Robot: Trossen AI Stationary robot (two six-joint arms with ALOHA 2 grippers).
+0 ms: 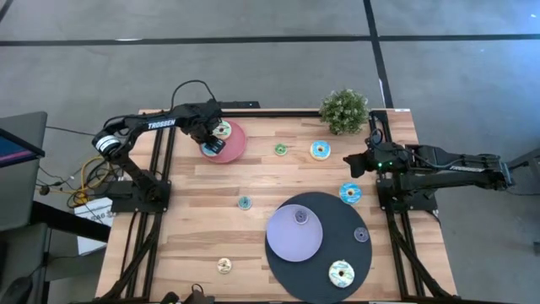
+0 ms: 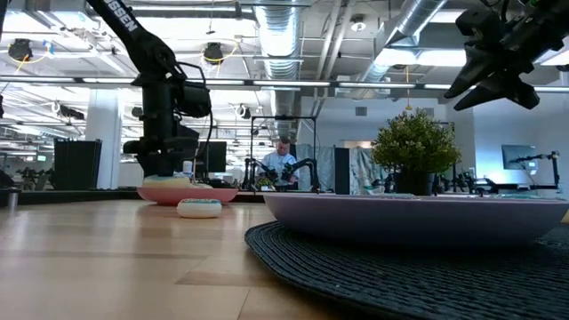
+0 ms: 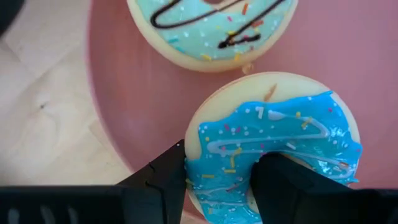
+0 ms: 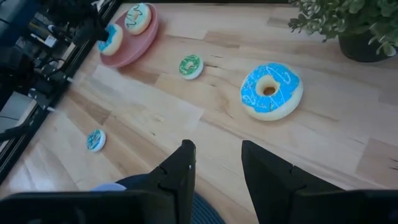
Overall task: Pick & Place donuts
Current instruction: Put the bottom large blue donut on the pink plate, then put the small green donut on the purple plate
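Pale wood planks make up the table (image 1: 194, 211), and everything the step needs sits at its far left corner, where the left arm reaches down over the pink plate (image 1: 234, 145). The left gripper (image 3: 217, 180) straddles one side of the ring of a bright-blue iced donut (image 3: 273, 149): one finger sits at the outer edge, the other appears to drop into or beside the hole, so it reads as closed on that donut, which lies on the plate. Just beyond the fingers, on the same plate and almost touching the held donut, lies a mint-iced donut with a dark drizzle (image 3: 211, 31). To do this placing step well, the likely need is to let the blue donut rest flat on the plate, part the fingers only a little, and rise straight up, so the neighbour is not nudged and nothing slides off the rim. The right gripper (image 4: 214, 168) waits raised at the table's right side with its fingers apart and nothing between them; ahead of it lie a blue iced donut (image 4: 271, 91), then a small green donut (image 4: 190, 66), and off to the side a tiny teal donut (image 4: 96, 140). A potted plant (image 1: 343, 110) stands near that arm.
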